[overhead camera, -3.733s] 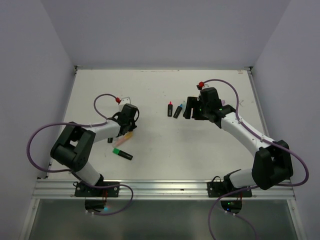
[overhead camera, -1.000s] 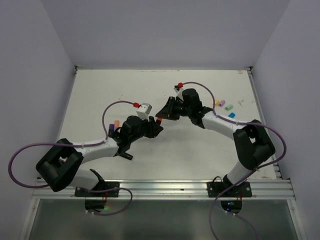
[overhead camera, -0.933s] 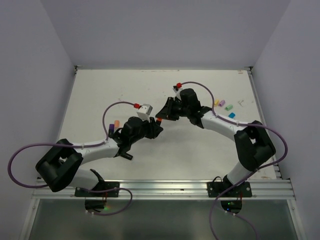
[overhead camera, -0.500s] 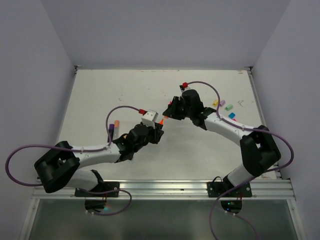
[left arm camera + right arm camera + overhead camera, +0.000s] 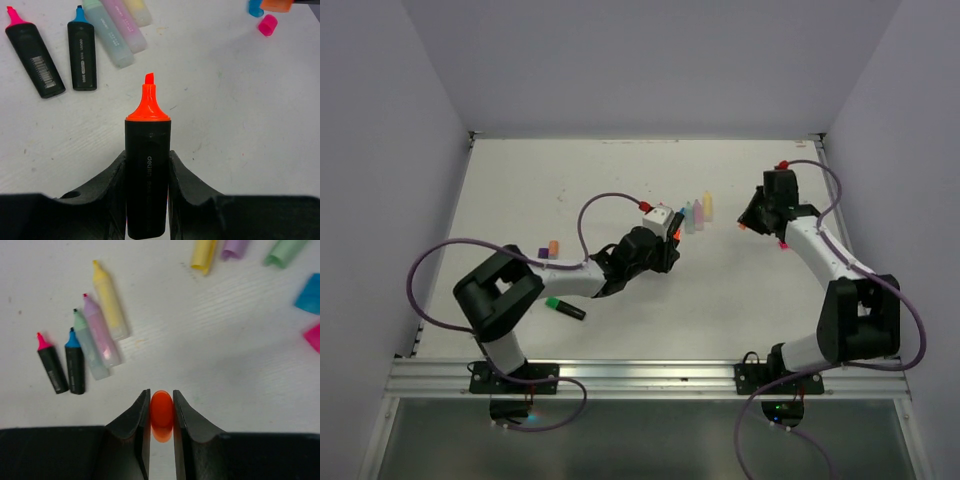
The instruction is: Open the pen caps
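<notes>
My left gripper (image 5: 147,159) is shut on a black-barrelled pen (image 5: 147,190) whose bare orange tip (image 5: 149,97) points away from me. In the top view this gripper (image 5: 668,250) sits just left of the row of uncapped pens (image 5: 696,212). My right gripper (image 5: 161,396) is shut on an orange pen cap (image 5: 161,410) and hangs at the right of the table (image 5: 748,220). In the row lie a pink-tipped pen (image 5: 35,60), a blue-tipped one (image 5: 82,55), and mint (image 5: 107,35), purple (image 5: 100,330) and yellow (image 5: 110,302) pastel pens.
Loose caps lie near the right gripper: yellow (image 5: 204,254), purple (image 5: 235,247), mint (image 5: 285,251), cyan (image 5: 307,295) and pink (image 5: 314,337). A green-ended black pen (image 5: 565,307) lies by the left arm, with the ends of orange (image 5: 553,245) and purple (image 5: 542,254) capped pens beyond it.
The two grippers, close together mid-table before, have drawn apart. The right one has gone right with the orange cap. The left one has moved toward the pen row with the uncapped pen.
</notes>
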